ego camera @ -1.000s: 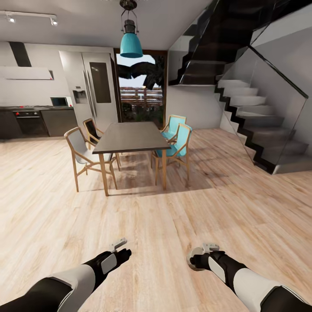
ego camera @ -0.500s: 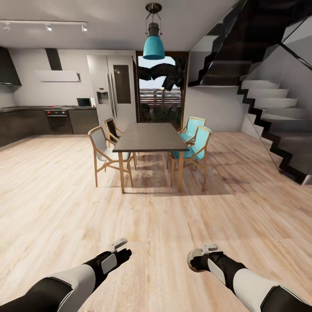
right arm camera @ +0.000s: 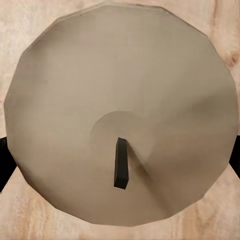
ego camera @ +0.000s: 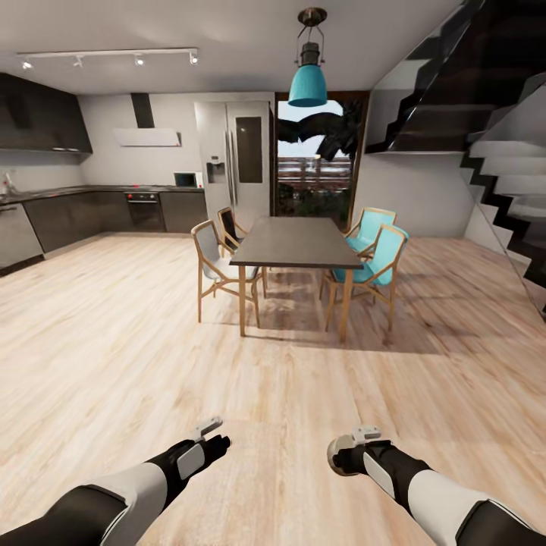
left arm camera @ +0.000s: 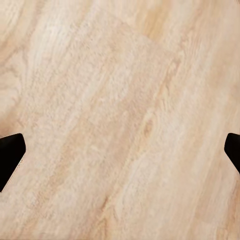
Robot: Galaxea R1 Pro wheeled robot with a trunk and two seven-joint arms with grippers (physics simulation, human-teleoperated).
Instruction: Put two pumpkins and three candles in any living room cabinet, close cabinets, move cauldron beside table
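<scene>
One candle [right arm camera: 120, 117] is in hand, gripped in the right claw [ego camera: 343, 455]. Seen end-on in the right wrist view: a grey-tan disc with a faceted round edge, a shallow cone at its centre and a short dark wick leaning toward 6 o'clock. The claw's dark fingertips [right arm camera: 4, 165] sit against its rim at 3 and 9 o'clock. In the head view it shows as a pale rounded stub [ego camera: 336, 452] held above the plank floor [ego camera: 273, 394].
</scene>
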